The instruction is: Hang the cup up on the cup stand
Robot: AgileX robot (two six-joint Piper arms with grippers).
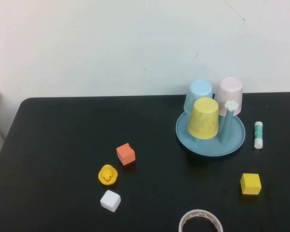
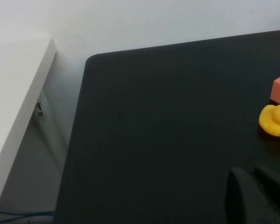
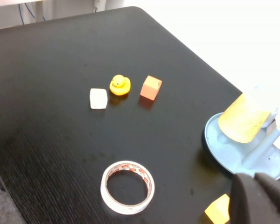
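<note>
Black table (image 1: 63, 145): cup (image 1: 203, 118) is already seated inverted on cup stand (image 1: 237, 140); left gripper (image 2: 259, 198) and right gripper (image 3: 261, 198) are kept closed, empty, clear.

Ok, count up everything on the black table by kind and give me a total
Cups: 3 (yellow cup, blue cup, pink cup)
Cup stand: 1
Blocks: 3 (orange block, white block, yellow block)
Rubber duck: 1
Tape roll: 1
Glue stick: 1
Total: 10
</note>
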